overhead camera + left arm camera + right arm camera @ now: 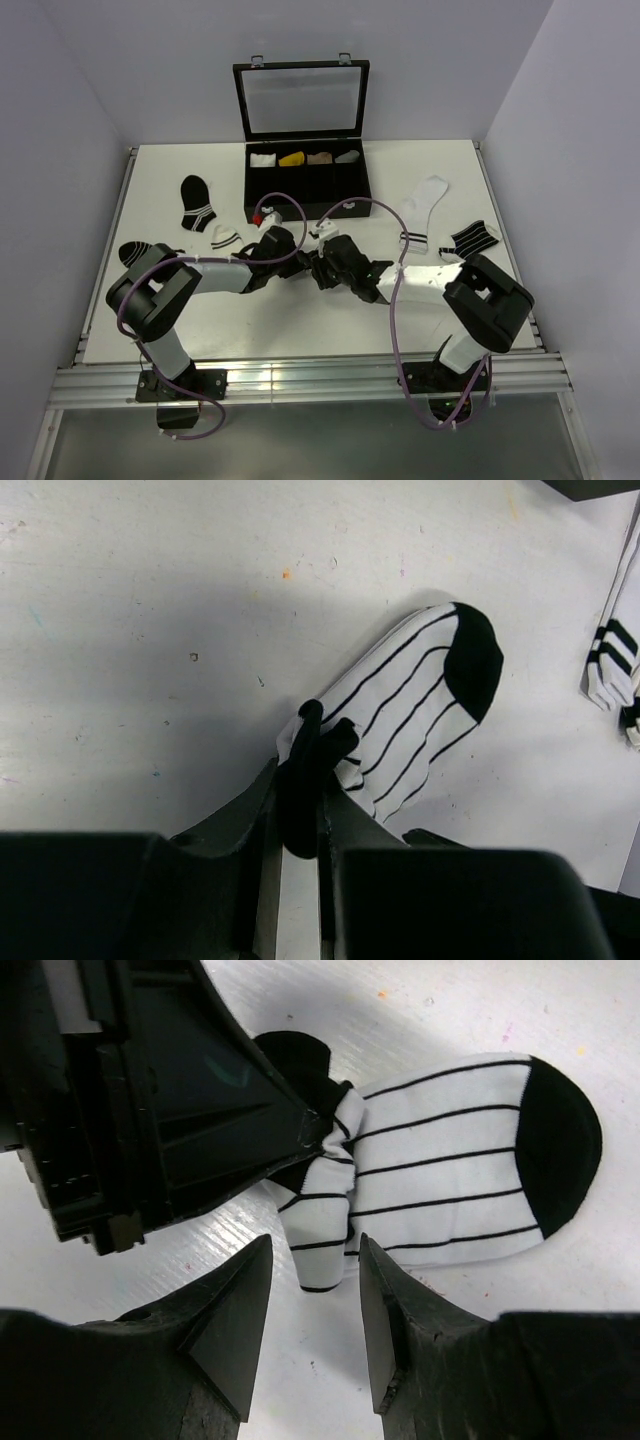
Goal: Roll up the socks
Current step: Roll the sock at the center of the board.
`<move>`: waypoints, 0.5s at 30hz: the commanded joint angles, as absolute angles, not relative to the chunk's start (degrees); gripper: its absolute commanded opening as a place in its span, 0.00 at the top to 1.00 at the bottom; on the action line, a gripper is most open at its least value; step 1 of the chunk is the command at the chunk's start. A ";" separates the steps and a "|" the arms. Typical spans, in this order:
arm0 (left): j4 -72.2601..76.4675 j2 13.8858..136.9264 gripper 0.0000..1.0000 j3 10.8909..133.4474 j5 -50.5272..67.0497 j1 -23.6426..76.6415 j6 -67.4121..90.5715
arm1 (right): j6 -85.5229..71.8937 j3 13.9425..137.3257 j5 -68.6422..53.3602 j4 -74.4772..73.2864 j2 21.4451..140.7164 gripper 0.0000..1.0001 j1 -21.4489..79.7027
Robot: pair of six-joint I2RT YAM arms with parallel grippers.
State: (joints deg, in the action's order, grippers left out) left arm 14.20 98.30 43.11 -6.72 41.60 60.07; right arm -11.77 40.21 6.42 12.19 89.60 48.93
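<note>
Pale walls close in a white desk [300, 320], with an open black case [247, 185] at its far edge. From above, the left hand [302, 258] and right hand [328, 272] meet tip to tip near the desk's middle, in front of the case. What lies between them is hidden in this view. A plain sock [421, 208], white with black bands at the cuff, lies flat to the right, well apart from both hands. A black sock [196, 203] with white stripes lies to the left.

From the left wrist, the striped sock [420, 715] lies on the desk, its black toe pointing away and thin black lines running lengthwise. Its near end is bunched into a dark wad, and the left hand is clamped narrow on that wad.

From the right wrist, the right hand's jaws stand apart, holding nothing. The sock's folded edge lies just beyond the gap. The left hand fills the upper left, pinching the bunched end.
</note>
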 commanded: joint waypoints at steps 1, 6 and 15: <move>9.05 97.64 1.00 43.68 -5.98 41.66 58.62 | -9.23 42.63 7.82 15.64 90.70 0.53 50.27; 8.61 98.00 1.00 44.12 -5.63 41.66 58.62 | -8.09 44.03 9.14 15.21 92.02 0.53 52.20; 8.53 97.47 1.00 43.77 -5.62 41.66 59.06 | -10.10 45.61 12.57 12.84 96.32 0.62 52.91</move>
